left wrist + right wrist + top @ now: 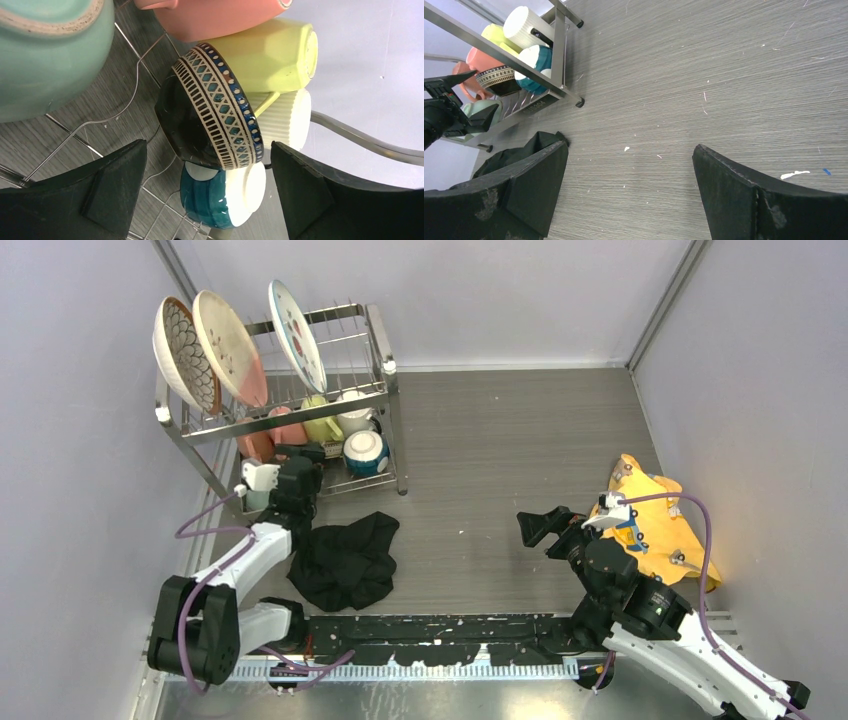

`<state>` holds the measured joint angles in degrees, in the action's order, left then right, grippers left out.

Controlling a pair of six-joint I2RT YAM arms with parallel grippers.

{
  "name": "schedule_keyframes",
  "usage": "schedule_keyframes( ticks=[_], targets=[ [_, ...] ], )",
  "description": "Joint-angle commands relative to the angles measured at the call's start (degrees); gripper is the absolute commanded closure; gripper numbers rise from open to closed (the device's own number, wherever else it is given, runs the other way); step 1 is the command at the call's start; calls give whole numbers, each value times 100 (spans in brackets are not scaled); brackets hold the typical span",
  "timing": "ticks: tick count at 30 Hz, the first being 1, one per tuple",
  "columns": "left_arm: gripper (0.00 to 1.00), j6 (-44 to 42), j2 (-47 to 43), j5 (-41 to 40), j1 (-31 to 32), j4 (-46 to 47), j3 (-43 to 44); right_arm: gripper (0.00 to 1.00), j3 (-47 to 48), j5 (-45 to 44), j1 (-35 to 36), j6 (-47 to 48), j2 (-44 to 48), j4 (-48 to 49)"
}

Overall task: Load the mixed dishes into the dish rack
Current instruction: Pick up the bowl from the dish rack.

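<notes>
Two plates and a patterned bowl [230, 345] stand in the top tier of the dish rack [385, 365]. On the lower tier lie a pink mug [215, 17], a yellow mug [270, 57], a white ribbed mug [287, 120] and a mint-green bowl [45, 55]. A black patterned bowl [210, 115] rests on its side on a blue bowl [217, 197]. My left gripper [210, 187] is open at the lower tier's front, with its fingers either side of the two bowls and touching neither. My right gripper [535, 527] hangs open over bare table, holding nothing.
A black cloth [345, 560] lies crumpled on the table just in front of the rack, beside my left arm. A yellow cloth [650, 525] lies at the right, by the right arm. Grey walls close in the left, back and right sides.
</notes>
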<state>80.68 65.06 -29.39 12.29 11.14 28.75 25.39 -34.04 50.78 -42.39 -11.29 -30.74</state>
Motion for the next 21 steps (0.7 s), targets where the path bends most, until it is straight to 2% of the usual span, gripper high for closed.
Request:
schedule_keyframes(
  ticks=[1, 6, 21],
  targets=[
    [6, 57, 229, -313, 43, 453, 144, 0, 145, -174, 26, 56, 23, 230],
    [5, 75, 471, -323, 63, 640, 146, 0, 144, -220, 28, 73, 79, 183],
    [11, 281, 949, -322, 139, 1277, 70, 0, 37, -252, 23, 77, 57, 278]
  ],
)
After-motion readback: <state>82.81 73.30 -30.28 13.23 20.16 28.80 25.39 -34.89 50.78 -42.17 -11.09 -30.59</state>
